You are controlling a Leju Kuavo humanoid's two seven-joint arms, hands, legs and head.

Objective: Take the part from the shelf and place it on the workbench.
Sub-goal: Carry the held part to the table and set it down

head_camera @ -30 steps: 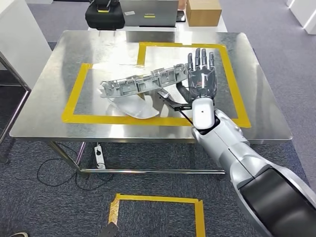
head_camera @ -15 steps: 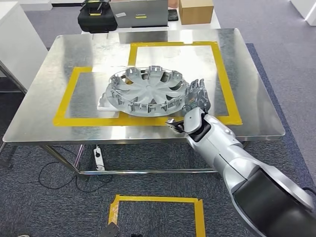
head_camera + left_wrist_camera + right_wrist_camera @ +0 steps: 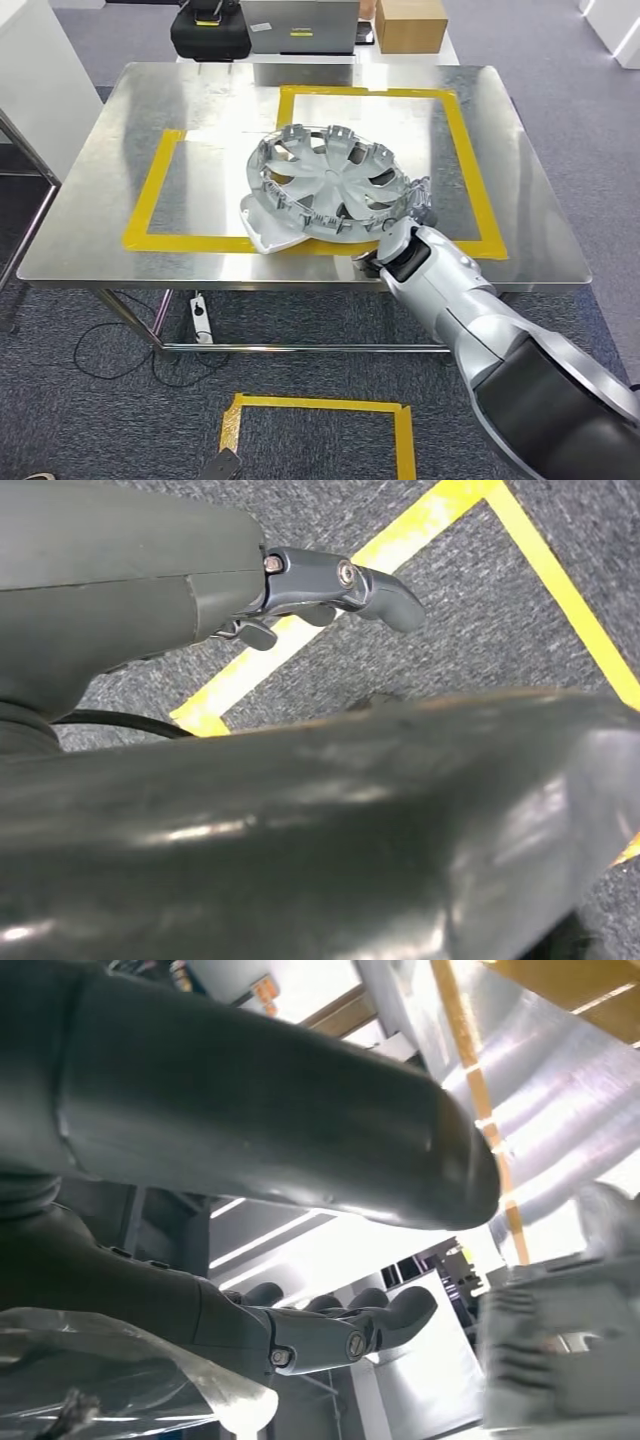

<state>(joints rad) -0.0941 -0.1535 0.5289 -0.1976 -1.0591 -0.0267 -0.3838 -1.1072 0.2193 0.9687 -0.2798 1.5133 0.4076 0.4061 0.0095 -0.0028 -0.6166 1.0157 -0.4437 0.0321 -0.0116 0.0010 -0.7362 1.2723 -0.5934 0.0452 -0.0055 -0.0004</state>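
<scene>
The part, a silver hubcap (image 3: 332, 185), lies inner side up on the steel workbench (image 3: 521, 200), inside the yellow tape outline and partly on a clear plastic bag (image 3: 260, 225). My right hand (image 3: 411, 215) is low at the hubcap's right rim, touching or nearly touching it. In the right wrist view the thumb (image 3: 302, 1120) and fingers (image 3: 340, 1335) are apart with nothing between them, and the blurred hubcap (image 3: 558, 1360) lies beyond the fingertips. My left hand (image 3: 340, 580) hangs over the carpet and holds nothing.
A black bag (image 3: 210, 30), a grey case (image 3: 300, 25) and a cardboard box (image 3: 411, 22) stand behind the workbench. A white cabinet (image 3: 38, 90) is at the left. On the floor are a power strip (image 3: 200, 315) and a yellow tape square (image 3: 317, 405).
The hubcap went from tilted on edge to lying flat on the workbench. My right hand dropped from upright with spread fingers to low at the rim. The camera shifted slightly.
</scene>
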